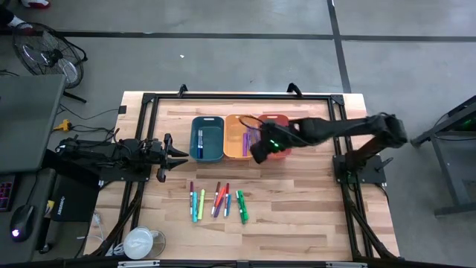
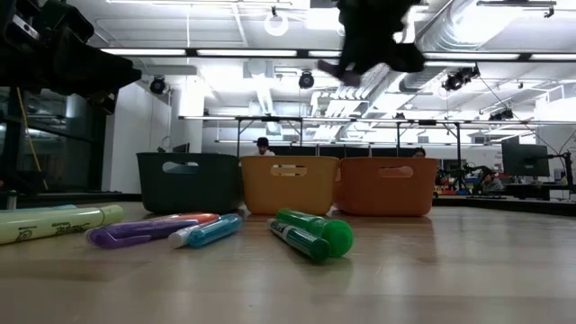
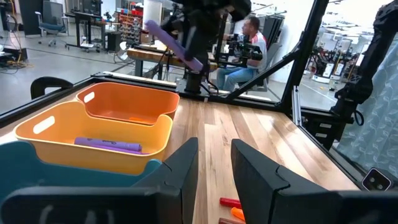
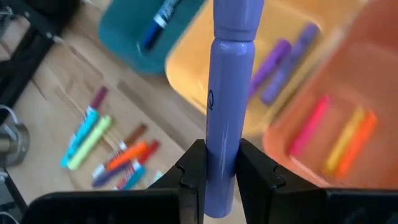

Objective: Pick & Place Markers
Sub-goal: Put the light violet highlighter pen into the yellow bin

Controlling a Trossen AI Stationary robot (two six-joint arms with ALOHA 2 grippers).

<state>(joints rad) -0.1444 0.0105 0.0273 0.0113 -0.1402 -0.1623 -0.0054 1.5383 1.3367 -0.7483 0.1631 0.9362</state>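
My right gripper is shut on a purple marker above the yellow-orange bin; the marker also shows in the left wrist view. The teal bin holds a blue marker, the yellow-orange bin purple markers, the orange bin pink and orange ones. Several markers lie flat on the table in front of the bins. My left gripper is open and empty at the table's left, beside the teal bin. My right gripper pinches the purple marker's barrel between its two fingers, near one end. The fingers lie across the marker. The marker is lifted clear, tilted, above the yellow-orange bin, most of its length sticking out past the fingers.
A black frame runs round the table's far and side edges. A round white object sits at the near left corner. Bare wood lies to the right of the loose markers. People sit in the room beyond the table.
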